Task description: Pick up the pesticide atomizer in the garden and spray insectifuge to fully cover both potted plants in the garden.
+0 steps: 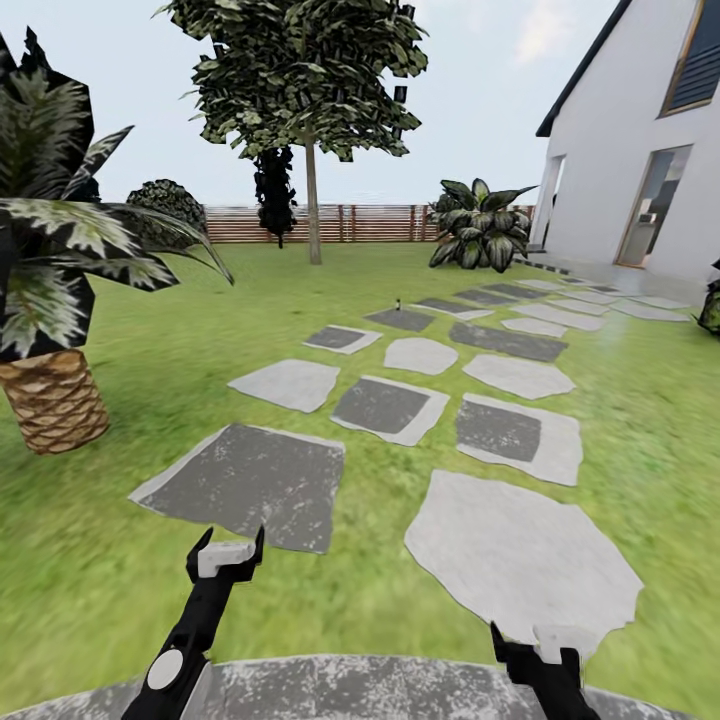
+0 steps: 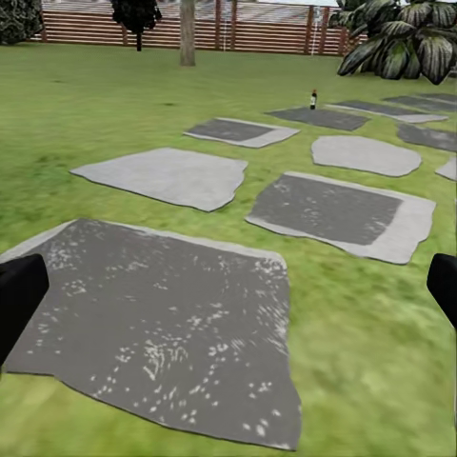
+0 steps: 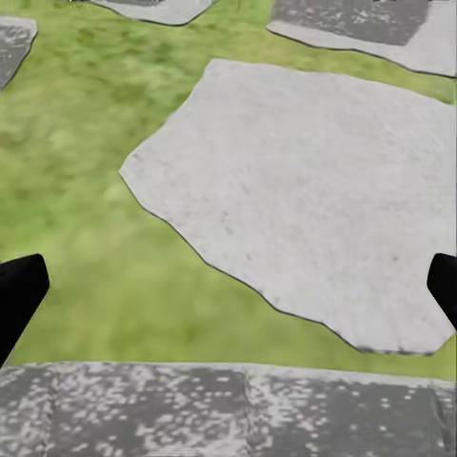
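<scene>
I am in the garden, on a green lawn (image 1: 150, 330) crossed by grey stepping stones (image 1: 250, 475). Far ahead a tiny dark bottle (image 1: 398, 302), apparently the pesticide atomizer (image 2: 313, 98), stands upright by a dark stone. It is too small for detail. The potted plants are out of view. My left gripper (image 1: 227, 552) is open and empty, low over the grass before a dark slab (image 2: 162, 324). My right gripper (image 1: 536, 642) is open and empty too, beside a pale stone (image 3: 314, 190). Both wrist views show black fingertips (image 2: 19, 290) (image 3: 19, 290) wide apart at the frame edges.
A palm with a scaly brown trunk (image 1: 52, 395) stands close on the left. A tall tree (image 1: 312, 200), a brown slatted fence (image 1: 350, 222) and a big striped leafy plant (image 1: 482, 230) lie ahead. A white house (image 1: 620, 120) is on the right. A speckled grey slab (image 1: 350, 690) lies underfoot.
</scene>
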